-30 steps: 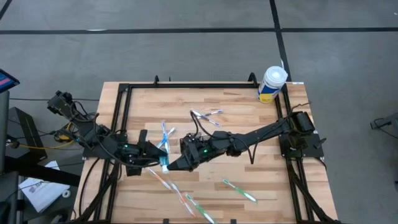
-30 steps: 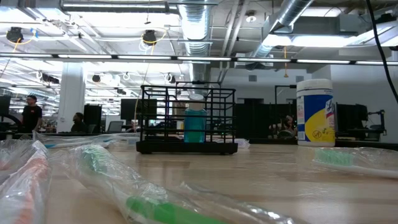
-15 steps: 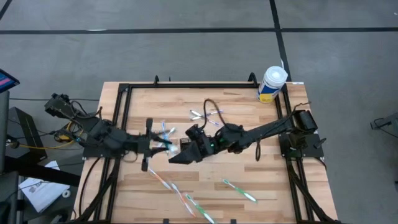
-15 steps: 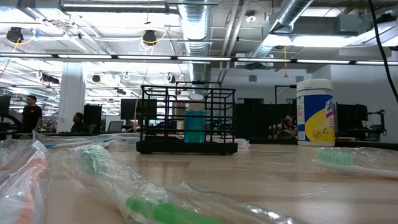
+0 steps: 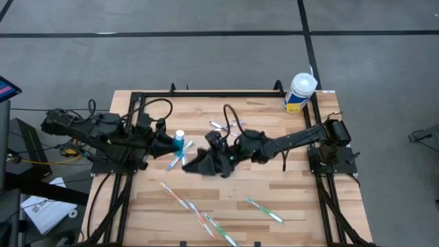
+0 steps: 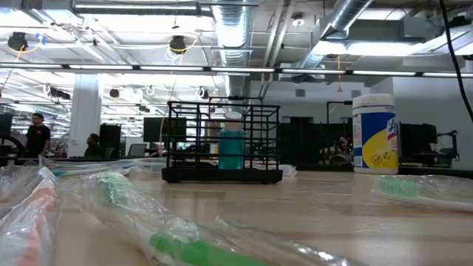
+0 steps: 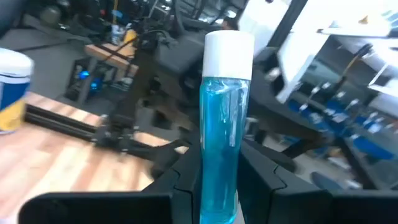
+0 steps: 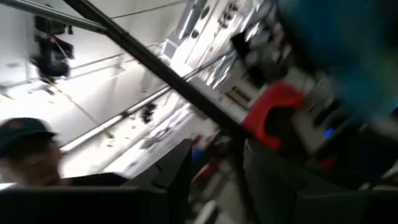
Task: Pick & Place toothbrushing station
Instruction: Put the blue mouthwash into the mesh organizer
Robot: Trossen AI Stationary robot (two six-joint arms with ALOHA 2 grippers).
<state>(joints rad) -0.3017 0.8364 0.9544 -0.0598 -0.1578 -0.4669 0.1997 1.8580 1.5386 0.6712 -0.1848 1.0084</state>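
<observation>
A small black wire-mesh organiser basket (image 6: 222, 176) is standing upright mid-table, left of the white-and-yellow wipes tub (image 6: 375, 133). The left gripper (image 7: 219, 183) is clamping a clear blue bottle with a white cap (image 7: 221, 124), raised. The right gripper (image 8: 214, 186) is reaching centre-table; its finger state is unclear. The basket is likely light, stiff and tippy: best pinched on a top rim wire

Right claw (image 8: 214, 180): two dark fingers (image 8: 171, 174) apart, nothing visible between them. Beyond: blurred room, dark diagonal bar (image 8: 155, 65), red block (image 8: 277, 112), person in dark cap (image 8: 25, 134) at frame edge.
</observation>
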